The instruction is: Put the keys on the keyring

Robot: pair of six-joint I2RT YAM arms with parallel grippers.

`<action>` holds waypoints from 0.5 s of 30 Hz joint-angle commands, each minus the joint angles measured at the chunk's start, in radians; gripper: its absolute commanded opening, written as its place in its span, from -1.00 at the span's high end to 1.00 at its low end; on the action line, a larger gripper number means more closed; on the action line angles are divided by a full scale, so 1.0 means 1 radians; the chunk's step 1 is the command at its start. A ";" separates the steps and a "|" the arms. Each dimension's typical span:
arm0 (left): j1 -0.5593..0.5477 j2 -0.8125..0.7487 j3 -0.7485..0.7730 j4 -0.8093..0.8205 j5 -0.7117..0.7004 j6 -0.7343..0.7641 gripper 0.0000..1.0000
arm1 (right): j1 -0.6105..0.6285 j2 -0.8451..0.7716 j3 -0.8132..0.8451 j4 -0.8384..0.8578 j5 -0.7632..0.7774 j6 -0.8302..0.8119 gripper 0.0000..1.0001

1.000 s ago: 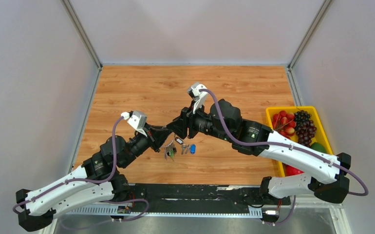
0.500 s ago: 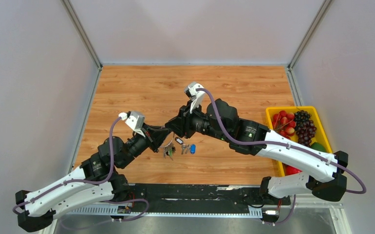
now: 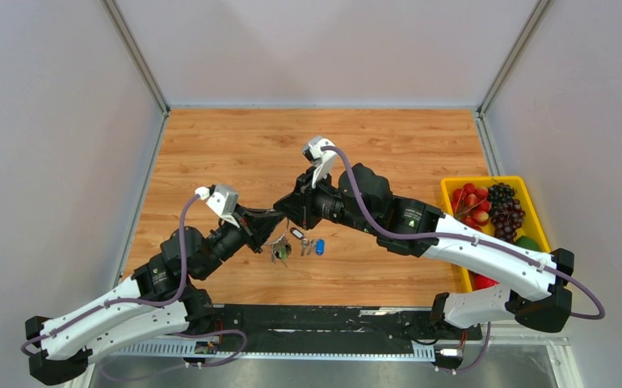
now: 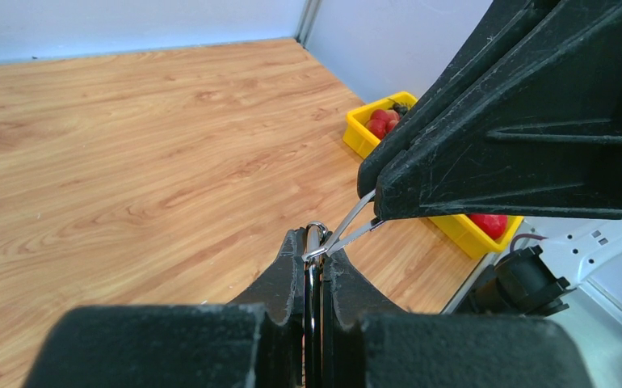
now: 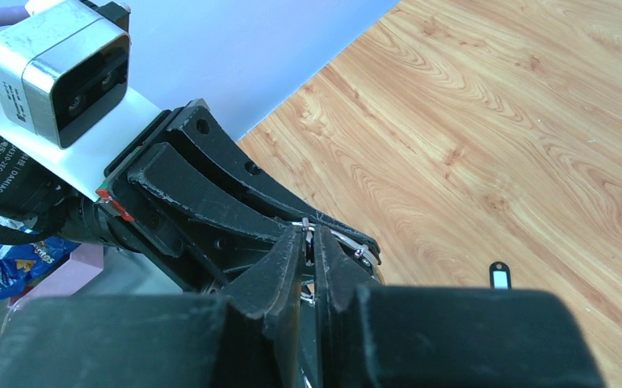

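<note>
The keyring (image 4: 317, 234) is a thin silver wire ring, seen edge-on between my left gripper's (image 4: 316, 245) shut fingers. Two thin strands of it run up right into the tip of my right gripper (image 4: 376, 208). In the right wrist view my right gripper (image 5: 309, 240) is shut on the ring's wire (image 5: 348, 240), tip to tip with the left fingers (image 5: 235, 190). In the top view the grippers (image 3: 270, 222) (image 3: 286, 212) meet above mid-table. Below them are green-tagged keys (image 3: 281, 252), a black-and-white tag (image 3: 296, 234), a silver key (image 3: 306, 245) and a blue-tagged key (image 3: 319, 247). I cannot tell whether the green ones hang from the ring.
A yellow tray (image 3: 451, 183) of red fruit, grapes and a green fruit stands at the table's right edge, also in the left wrist view (image 4: 358, 129). White walls close the table at the back and sides. The black-and-white tag (image 5: 498, 276) lies on the wood near the right gripper.
The right wrist has moved slightly left and the left wrist slightly up-left, so the two tips are closer together. The left gripper stays shut; the right one has closed.
</note>
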 commanded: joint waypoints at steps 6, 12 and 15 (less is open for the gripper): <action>0.001 -0.020 0.055 0.034 -0.011 0.013 0.99 | 0.013 -0.001 0.049 0.011 0.016 0.017 1.00; 0.001 -0.019 0.054 0.031 0.016 0.025 0.99 | 0.019 -0.012 0.054 0.004 0.018 0.019 1.00; 0.000 -0.024 0.042 0.044 0.051 0.042 0.88 | 0.019 -0.014 0.068 -0.016 0.024 0.023 1.00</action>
